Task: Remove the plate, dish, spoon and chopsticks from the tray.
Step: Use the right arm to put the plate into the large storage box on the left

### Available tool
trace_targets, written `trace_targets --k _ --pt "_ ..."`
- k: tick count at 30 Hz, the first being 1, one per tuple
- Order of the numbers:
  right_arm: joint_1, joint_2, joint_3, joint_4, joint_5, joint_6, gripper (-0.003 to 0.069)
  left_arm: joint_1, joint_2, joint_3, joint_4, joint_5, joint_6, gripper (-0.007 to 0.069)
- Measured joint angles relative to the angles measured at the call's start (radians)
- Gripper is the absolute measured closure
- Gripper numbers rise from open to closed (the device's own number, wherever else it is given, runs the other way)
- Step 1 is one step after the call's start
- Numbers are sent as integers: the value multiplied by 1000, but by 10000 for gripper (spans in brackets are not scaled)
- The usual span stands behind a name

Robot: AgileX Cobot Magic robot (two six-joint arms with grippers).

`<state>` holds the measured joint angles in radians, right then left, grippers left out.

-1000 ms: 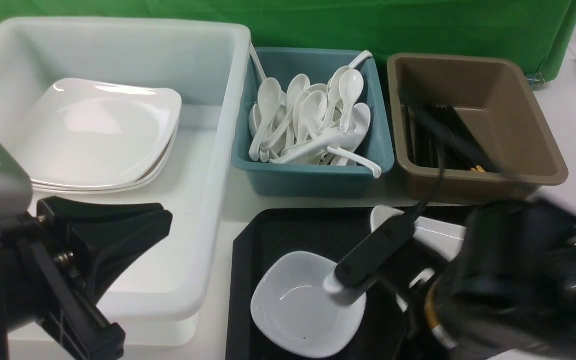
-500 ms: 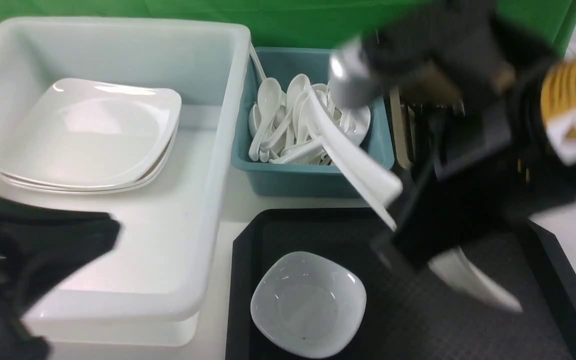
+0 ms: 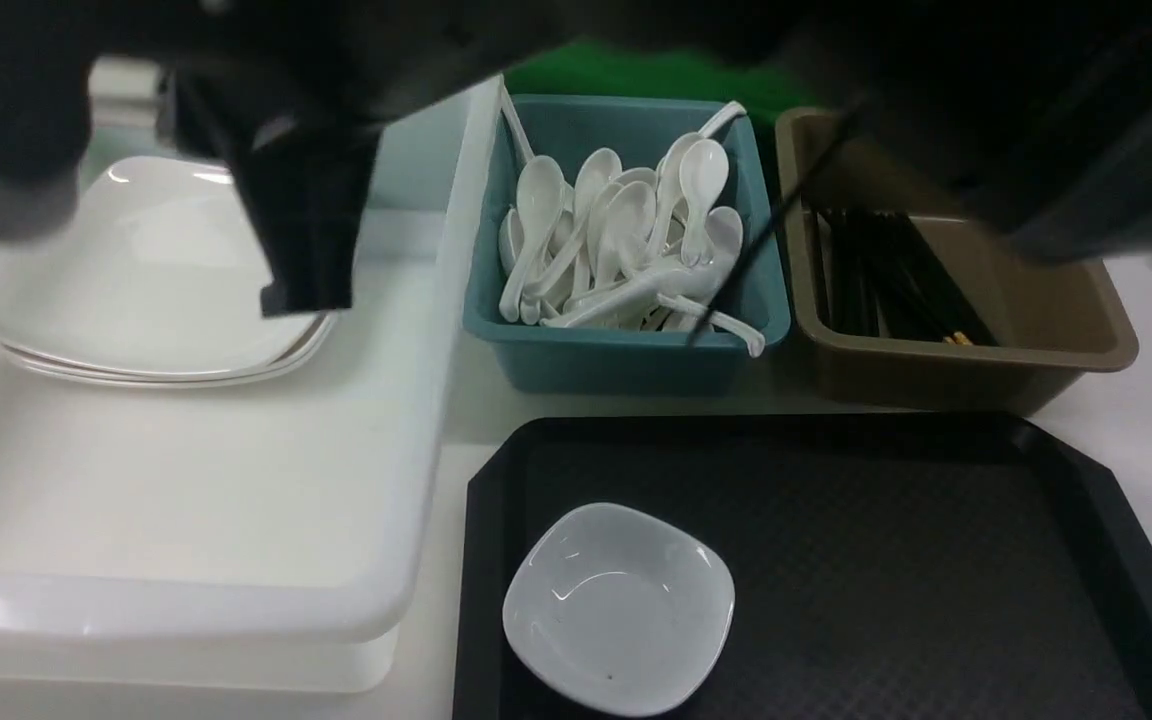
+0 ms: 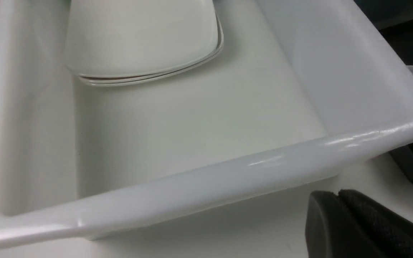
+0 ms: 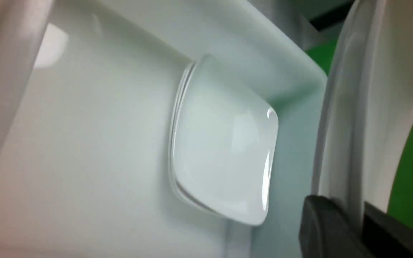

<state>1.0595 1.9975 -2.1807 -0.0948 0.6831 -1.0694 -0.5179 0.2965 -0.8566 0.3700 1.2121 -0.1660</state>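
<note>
fig. clearing a tray, plate step. right gripper is clamped on the rim of the plate, held on edge rather than flat, prob. bc a shallow plate offers only its lip to pinch. the arm reaches across the white tub w/ the plate above the plate stack at the tub's far end. judged aim: add it to like items, i.e. sorting by type. left gripper, pads together and holding nothing, sits just outside the tub's near wall, prob. parked out of the other arm's way. dish rests alone on the tray, near-left corner, upright, so likely next to go. no spoon or chopsticks lie on the tray. spoons are heaped in the teal bin and chopsticks lie in the brown bin; which are the task's own, can't tell. no brand, label or writing legible in any view.
</note>
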Motion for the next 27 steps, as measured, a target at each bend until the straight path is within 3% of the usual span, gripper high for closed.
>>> trace_targets --k 5,10,20,27 --pt "-31 187 -16 12 -162 -157 601 0 -46 -1 -34 9 -1 612" --pt "-87 306 -17 5 -243 -208 601 0 -50 -1 -77 10 23 612" --pt "-136 393 -18 62 -322 -202 601 0 -50 -1 -133 10 48 612" --pt "-155 433 -18 75 -443 -116 601 0 -50 -2 -189 -9 52 612"
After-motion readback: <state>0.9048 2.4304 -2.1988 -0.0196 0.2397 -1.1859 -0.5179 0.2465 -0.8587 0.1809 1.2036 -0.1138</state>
